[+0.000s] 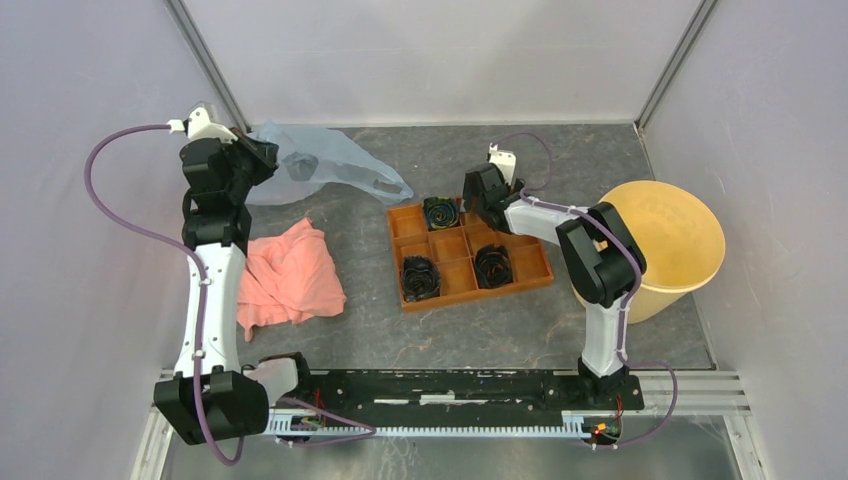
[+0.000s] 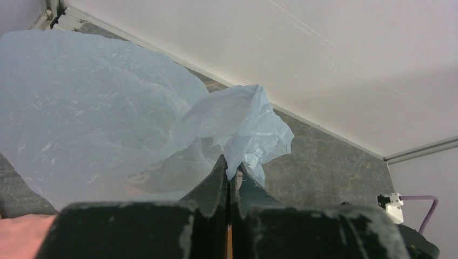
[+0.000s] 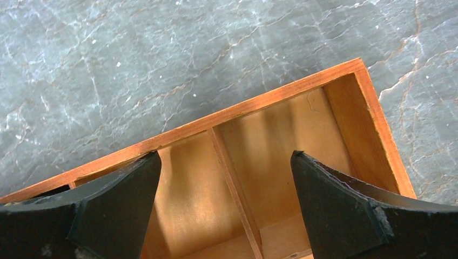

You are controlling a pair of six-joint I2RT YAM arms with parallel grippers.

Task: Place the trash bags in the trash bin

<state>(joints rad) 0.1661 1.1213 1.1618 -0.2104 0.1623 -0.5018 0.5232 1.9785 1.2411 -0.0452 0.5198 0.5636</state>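
- Pinching a fold of the trash bag (image 2: 97,118), the left gripper (image 2: 231,167) has its fingers pressed together; pale blue film is caught in the seam between the tips and rises out of it.
- Most of the bag is spread over the far left of the table (image 1: 440,150); one tail reaches toward the orange tray (image 1: 450,245); all of it lies outside the trash bin (image 1: 690,270).
- The bin stands at the table's right side, mouth up, well apart from the bag.
- The right gripper (image 3: 224,156) hangs over the tray's far edge; its fingers are spread wide with nothing between them; bare compartment floor shows below.
- A pink cloth (image 1: 290,275) lies crumpled beside the left arm, just nearer than the bag.
- Three black coils (image 1: 420,278) sit in separate tray compartments; possibly cables, though they are too small to tell.
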